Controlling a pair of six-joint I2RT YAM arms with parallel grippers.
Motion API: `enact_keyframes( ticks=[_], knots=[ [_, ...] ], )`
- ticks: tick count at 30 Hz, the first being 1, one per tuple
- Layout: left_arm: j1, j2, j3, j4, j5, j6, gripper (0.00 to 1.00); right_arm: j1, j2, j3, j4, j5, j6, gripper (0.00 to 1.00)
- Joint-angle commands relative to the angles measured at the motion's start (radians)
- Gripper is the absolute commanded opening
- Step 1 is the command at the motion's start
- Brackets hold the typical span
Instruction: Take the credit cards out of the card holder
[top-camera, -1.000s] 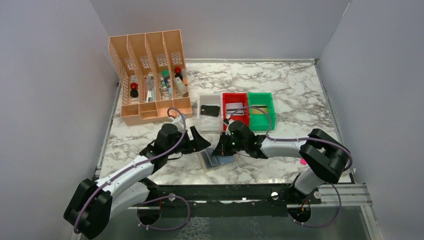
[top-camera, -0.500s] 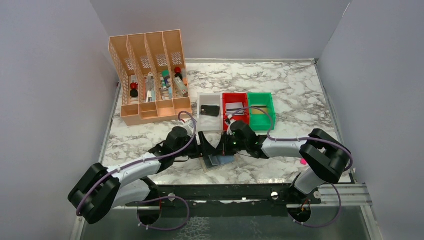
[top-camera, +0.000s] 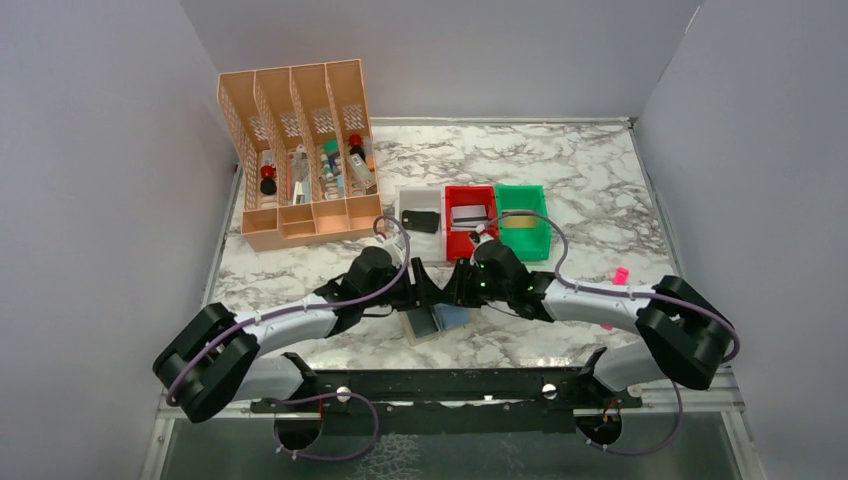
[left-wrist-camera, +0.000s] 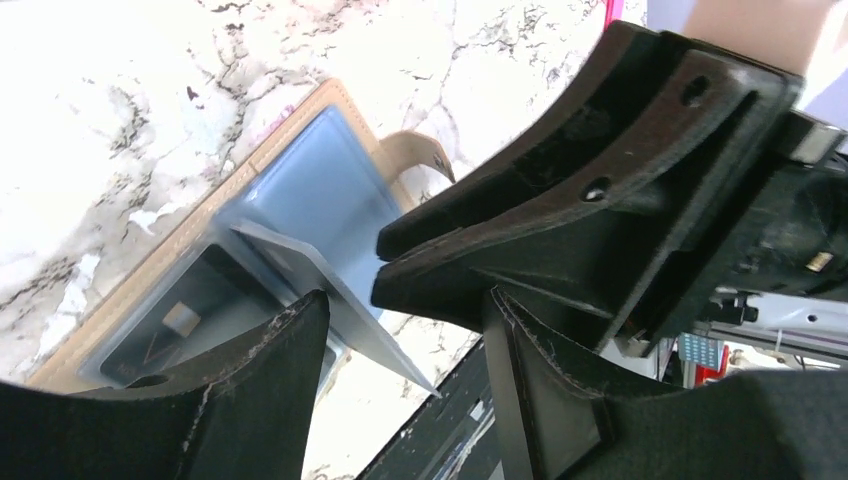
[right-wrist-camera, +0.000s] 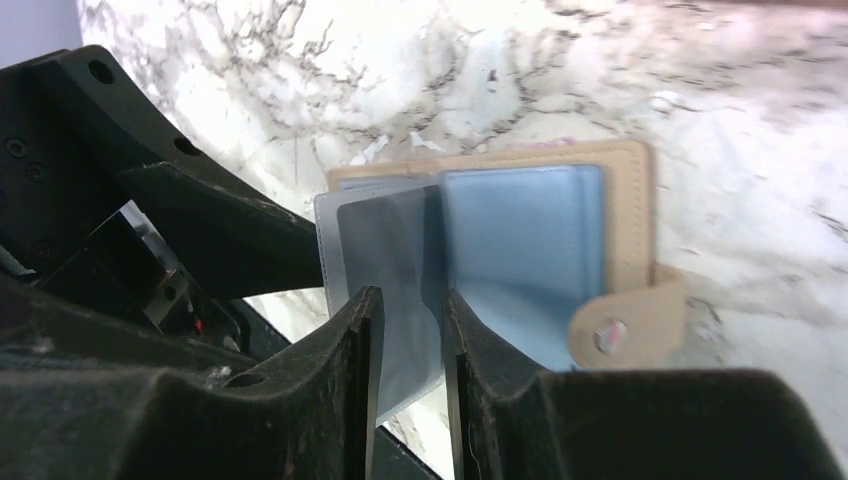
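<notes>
The card holder (top-camera: 437, 321) lies open on the marble near the front edge, blue-grey panels (right-wrist-camera: 520, 250) inside a tan border. One clear sleeve page (left-wrist-camera: 330, 290) stands up from its middle. My right gripper (right-wrist-camera: 408, 310) is open, its fingers either side of that page without pinching it. From the left, my left gripper (left-wrist-camera: 400, 320) is open too, and the page's lower edge sits between its fingers. The two grippers nearly touch over the holder. A black credit card (top-camera: 421, 220) lies in the white bin, a silver one (top-camera: 470, 215) in the red bin, a gold-striped one (top-camera: 518, 222) in the green bin.
The white bin (top-camera: 405, 243), red bin (top-camera: 454, 238) and green bin (top-camera: 540, 235) stand in a row just behind the grippers. An orange slotted organizer (top-camera: 300, 150) with small items stands at the back left. A pink marker (top-camera: 620, 275) lies at the right.
My left arm has swung right up to the card holder, its jaws narrowing. My right gripper, shut a second ago, has opened around the raised page. The right arm shifted, uncovering more of the pink marker.
</notes>
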Motion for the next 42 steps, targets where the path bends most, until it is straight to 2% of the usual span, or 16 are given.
enact_keyframes(
  ticks=[1,4,7,14,22,27,34,42],
  knots=[
    [-0.013,0.065,0.050,0.069,0.003,0.009,0.60,-0.002,-0.099,-0.014,-0.173,0.201,0.043,0.33],
    [-0.022,0.120,0.072,0.084,0.008,0.014,0.60,-0.003,-0.158,-0.023,-0.301,0.334,0.096,0.33],
    [-0.031,0.154,0.092,0.094,0.017,0.014,0.60,-0.003,-0.225,-0.051,-0.352,0.402,0.113,0.33],
    [-0.038,0.089,0.075,0.078,-0.047,0.026,0.61,-0.003,-0.307,-0.084,-0.258,0.349,0.043,0.34],
    [-0.037,-0.042,0.063,-0.179,-0.221,0.052,0.66,-0.002,-0.171,-0.001,-0.140,0.108,-0.115,0.28],
    [-0.037,-0.088,0.048,-0.204,-0.238,0.052,0.70,-0.002,-0.078,0.024,-0.104,0.027,-0.155,0.30],
    [-0.037,-0.037,0.056,-0.138,-0.162,0.051,0.71,-0.002,0.041,0.089,-0.273,0.180,-0.156,0.32],
    [-0.038,0.078,0.060,-0.064,-0.094,0.033,0.69,-0.002,0.080,0.077,-0.339,0.261,-0.138,0.31]
  ],
)
